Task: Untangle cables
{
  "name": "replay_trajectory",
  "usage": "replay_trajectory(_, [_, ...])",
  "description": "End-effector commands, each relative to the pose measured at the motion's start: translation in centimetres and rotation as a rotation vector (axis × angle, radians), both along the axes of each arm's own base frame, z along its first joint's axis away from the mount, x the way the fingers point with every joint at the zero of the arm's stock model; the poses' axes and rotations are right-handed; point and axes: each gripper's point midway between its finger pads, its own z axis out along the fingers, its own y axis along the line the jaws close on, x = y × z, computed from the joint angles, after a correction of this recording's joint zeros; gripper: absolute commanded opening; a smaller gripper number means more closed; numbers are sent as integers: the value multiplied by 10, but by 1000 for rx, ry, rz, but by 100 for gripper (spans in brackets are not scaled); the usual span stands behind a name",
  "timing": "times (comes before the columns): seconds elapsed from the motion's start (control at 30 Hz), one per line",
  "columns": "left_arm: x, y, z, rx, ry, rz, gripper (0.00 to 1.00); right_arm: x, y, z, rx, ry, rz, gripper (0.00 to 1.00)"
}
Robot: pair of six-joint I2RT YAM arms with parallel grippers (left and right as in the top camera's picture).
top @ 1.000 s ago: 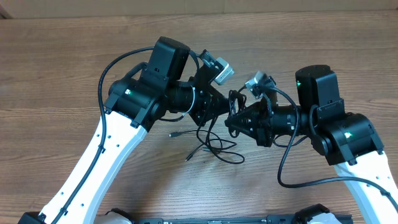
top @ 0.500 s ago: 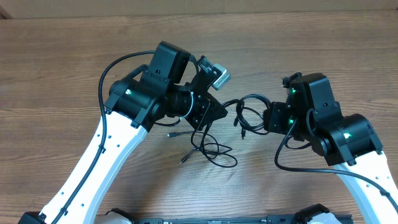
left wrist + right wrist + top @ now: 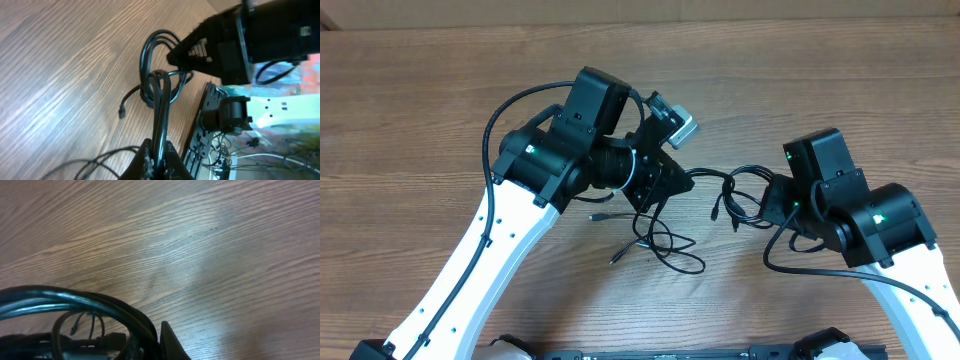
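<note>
Cables (image 3: 720, 178) are clamped by left gripper (image 3: 681, 182) and right gripper (image 3: 768, 200). The right has been drawn outward, so the tangle is judged to be loosening.

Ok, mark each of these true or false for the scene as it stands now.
1. The left gripper grips the cables. True.
2. The right gripper is away from the cables, holding nothing. False: it grips them too, and a stretch of cable runs between the two grippers.
3. All the cable is lifted off the table. False: loose loops lie on it near the left gripper.
4. The table is wood-grained. True.
</note>
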Motion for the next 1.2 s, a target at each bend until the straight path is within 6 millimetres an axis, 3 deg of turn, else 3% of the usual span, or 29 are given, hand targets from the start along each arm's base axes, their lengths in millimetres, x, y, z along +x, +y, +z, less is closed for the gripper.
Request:
replay_trajectory(0.0, [-11,1,38,-129,-128,-104,4,4,-25,4,-106,-33,-89,4])
replay_trajectory(0.17, [0,22,60,-171,-197,-39,4,4,-26,5,-109,-34,-91,4])
replay_trajectory(0.27, [7,45,75,-199,-231,26,4,5,-26,5,-108,-36,-91,4])
replay_trajectory(0.47, [17,77,91,-240,-260,108,4,7,-25,6,-103,-47,-91,4])
replay_trajectory(0.93, [22,85,88,-219,-257,145,4,8,-25,6,-103,-53,-92,4])
replay_trajectory(1.03, [26,91,88,-217,-259,166,4,9,-27,7,-114,-58,-98,16])
replay_trajectory(1.07, [29,94,88,-215,-260,178,4,10,-28,7,-122,-61,-101,27])
replay_trajectory(1.17, [36,106,88,-210,-264,221,4,10,-30,8,-132,-64,-102,32])
